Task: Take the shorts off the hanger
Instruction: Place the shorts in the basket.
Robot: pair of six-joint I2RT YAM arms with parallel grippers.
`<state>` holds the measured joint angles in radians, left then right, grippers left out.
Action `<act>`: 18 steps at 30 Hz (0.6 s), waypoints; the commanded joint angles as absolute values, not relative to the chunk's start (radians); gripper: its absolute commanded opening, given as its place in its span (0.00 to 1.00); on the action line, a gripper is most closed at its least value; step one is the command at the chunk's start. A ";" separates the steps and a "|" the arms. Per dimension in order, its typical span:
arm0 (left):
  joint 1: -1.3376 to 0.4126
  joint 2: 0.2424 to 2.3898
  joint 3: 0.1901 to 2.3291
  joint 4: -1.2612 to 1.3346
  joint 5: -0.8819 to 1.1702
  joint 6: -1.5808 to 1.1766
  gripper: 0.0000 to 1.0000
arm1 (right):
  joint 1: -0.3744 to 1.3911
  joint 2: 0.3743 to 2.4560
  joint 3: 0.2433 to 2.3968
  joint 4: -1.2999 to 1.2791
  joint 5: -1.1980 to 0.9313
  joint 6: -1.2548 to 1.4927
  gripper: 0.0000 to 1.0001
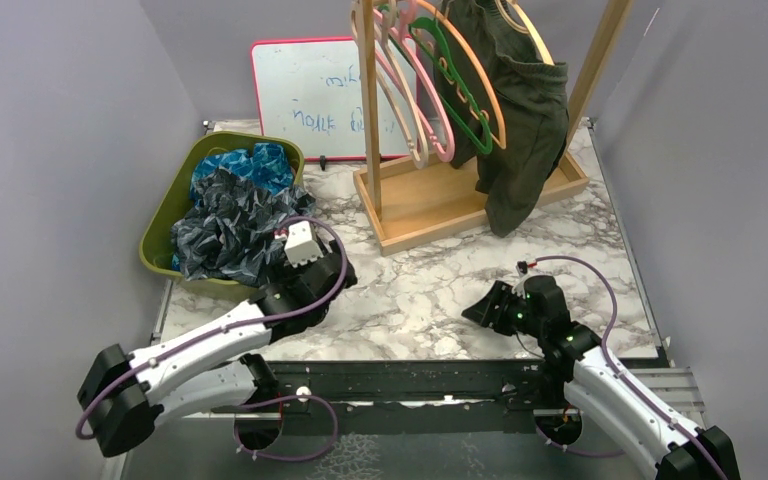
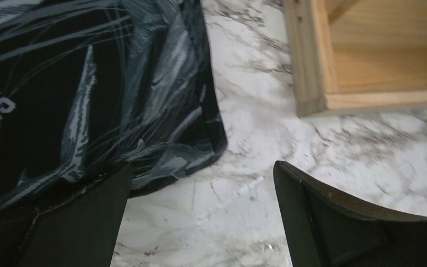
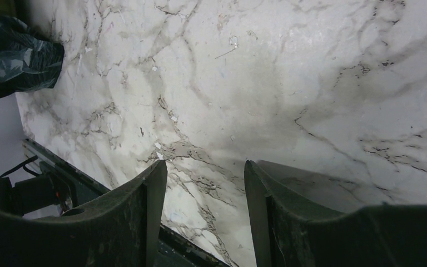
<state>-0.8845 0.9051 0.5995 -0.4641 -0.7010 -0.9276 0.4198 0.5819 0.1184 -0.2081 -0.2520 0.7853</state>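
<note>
Marbled desk, grey walls round. Far-left corner: green bin, dark navy leaf-print shorts heaped on top, spilling over rim onto marble; blue-print shorts peeking behind; anything beneath hidden. Left gripper just beside navy cloth, fingers apart, holding nothing. Far edge: whiteboard, scrawl unreadable. Wooden rack, top cut off; bare hangers; dark olive shorts hanging toward far-right corner. Right gripper low over bare marble, fingers apart.

walls: plain grey-lavender, three sides | desk: white marble pattern, grey veins | whiteboard: red-framed, leaning on back wall | wooden rack: on desk, rear | light: soft, even
</note>
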 commanded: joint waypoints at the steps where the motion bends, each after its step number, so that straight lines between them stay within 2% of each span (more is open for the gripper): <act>1: -0.902 1.023 0.602 -0.439 -1.023 -1.062 0.99 | 0.422 0.580 0.104 -0.191 -0.266 0.778 0.56; 6: -0.902 1.111 0.575 -0.439 -1.106 -1.188 0.99 | 0.422 0.571 0.101 -0.190 -0.259 0.781 0.56; 11: -0.894 1.263 0.617 -0.425 -1.145 -1.101 0.99 | 0.422 0.572 0.102 -0.189 -0.262 0.778 0.56; 16: -0.828 1.396 0.636 -0.305 -0.990 -0.907 0.99 | 0.422 0.567 0.100 -0.190 -0.265 0.777 0.56; 18: -0.802 1.431 0.623 -0.255 -0.930 -0.876 0.92 | 0.422 0.562 0.099 -0.192 -0.267 0.777 0.56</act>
